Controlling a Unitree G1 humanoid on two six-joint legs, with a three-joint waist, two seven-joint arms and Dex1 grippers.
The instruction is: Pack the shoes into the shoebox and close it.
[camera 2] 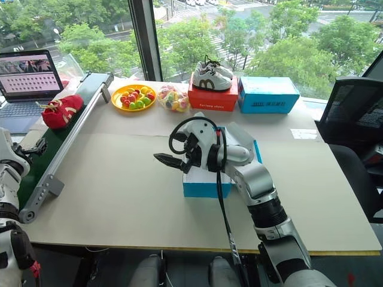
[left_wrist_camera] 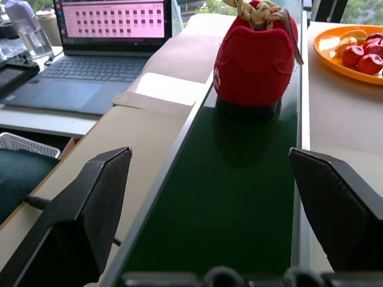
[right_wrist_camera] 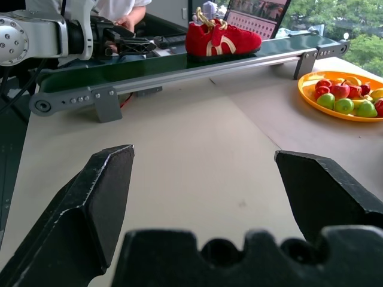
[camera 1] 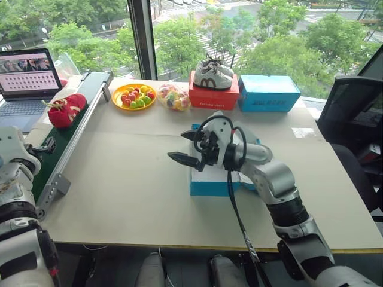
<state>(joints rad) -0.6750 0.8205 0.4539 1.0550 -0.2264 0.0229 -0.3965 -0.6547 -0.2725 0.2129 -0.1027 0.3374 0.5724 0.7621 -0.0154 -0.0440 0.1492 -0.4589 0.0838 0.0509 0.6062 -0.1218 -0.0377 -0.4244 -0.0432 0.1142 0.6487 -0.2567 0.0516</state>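
Left wrist view looks along my left gripper (left_wrist_camera: 218, 203), whose two black fingers stand wide apart with nothing between them, down the dark green conveyor belt (left_wrist_camera: 239, 191) to a red shoe (left_wrist_camera: 256, 57) seen heel-on, cream-gold laces at its top. Beside the belt sits a laptop (left_wrist_camera: 90, 60) with a pink screen. Right wrist view shows that shoe from the side instead, and it also catches my left gripper low over the near end of the belt, well short of the shoe, with a person's hand behind it.

From the head I count one red shoe on the belt at far left. I count three boxes: the blue shoebox (camera 1: 206, 182) in the middle of the table, partly behind my right arm, a red box (camera 1: 213, 95) carrying white-and-grey sneakers (camera 1: 213, 75), and another blue box (camera 1: 269, 92) to its right. One orange plate of fruit (camera 1: 134, 95) and one bag of sweets (camera 1: 173, 97) lie at the far edge.

My right gripper (camera 1: 188, 148) reaches level toward the left just above the shoebox, fingers spread wide and empty.
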